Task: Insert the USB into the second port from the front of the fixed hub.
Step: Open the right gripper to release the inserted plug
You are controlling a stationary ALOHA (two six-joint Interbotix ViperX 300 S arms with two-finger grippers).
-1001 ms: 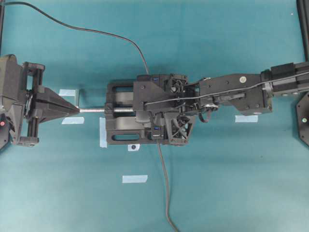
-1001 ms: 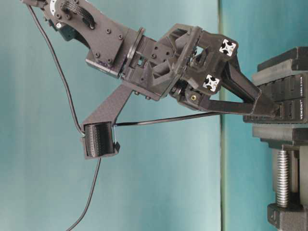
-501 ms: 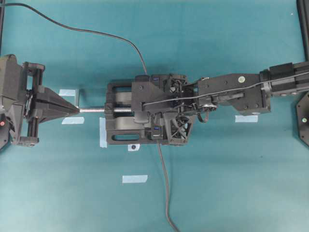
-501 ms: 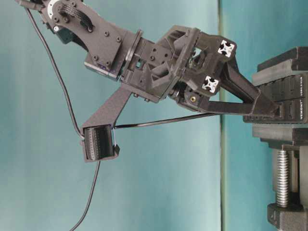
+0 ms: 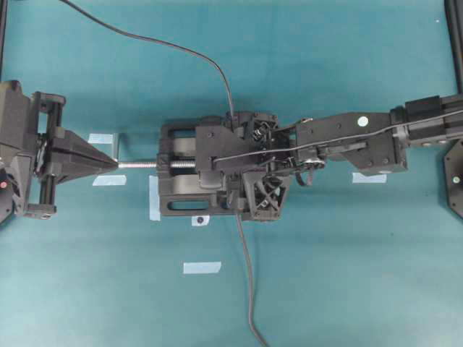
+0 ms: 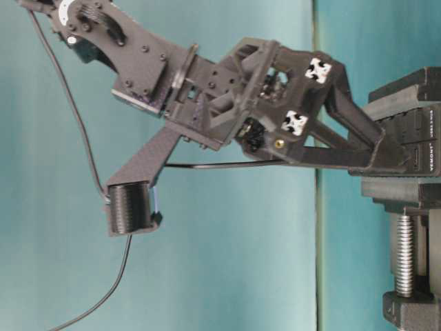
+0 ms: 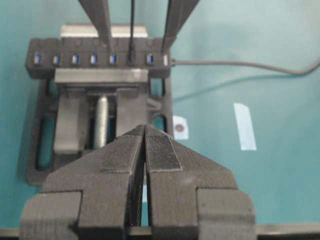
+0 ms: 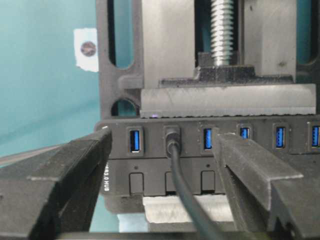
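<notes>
Since a second ago the right pincer point(image 8: 165, 165) is spreading wide, freeing the small black rectangular USB point(image 8: 171, 136), now sitting in the hub's point(image 8: 300, 162) second port. The ribbed left pincer point(image 7: 145, 150) is resting closed.

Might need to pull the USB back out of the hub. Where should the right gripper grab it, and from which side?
Grip the USB by its short black plug body, just outside the hub face, not by the thin cable. Come straight along the cable's line, as the open right gripper sits now, one finger on each side. The neighbouring blue ports are free, so the fingers likely have room.
</notes>
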